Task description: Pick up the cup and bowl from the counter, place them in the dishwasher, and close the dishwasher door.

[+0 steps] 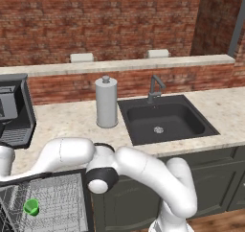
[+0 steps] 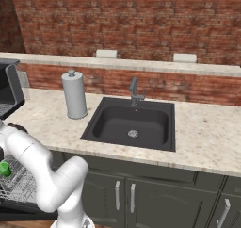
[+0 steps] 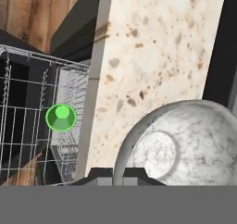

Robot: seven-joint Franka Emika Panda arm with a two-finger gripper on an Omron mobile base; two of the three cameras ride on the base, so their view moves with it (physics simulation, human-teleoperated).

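The dishwasher (image 1: pixel 48 202) is open at the lower left of the left base view, and you can see its white wire rack (image 1: pixel 57 197) pulled out below the counter (image 1: pixel 67 121). The cup (image 1: pixel 31 206) is already in that rack, green and small. The bowl (image 3: pixel 185 140) is on the counter, close up in the hand view, and its near rim meets the gripper (image 3: pixel 121 174) at the bottom edge. The fingers are squeezed tight together, and it looks like they pinch the bowl's rim, though the tips are partly hidden so you can't be fully sure. Be careful here. The bowl is shiny and smooth, and you hold it by one thin edge, so I think it could tip or slide out when you lift. It could also bump the black coffee machine (image 1: pixel 14 109) beside it. The counter's edge is close, so a dropped bowl might roll off. Count them: one dishwasher, one sink (image 1: pixel 165 118), one grey canister (image 1: pixel 106 101), one bowl, one cup.
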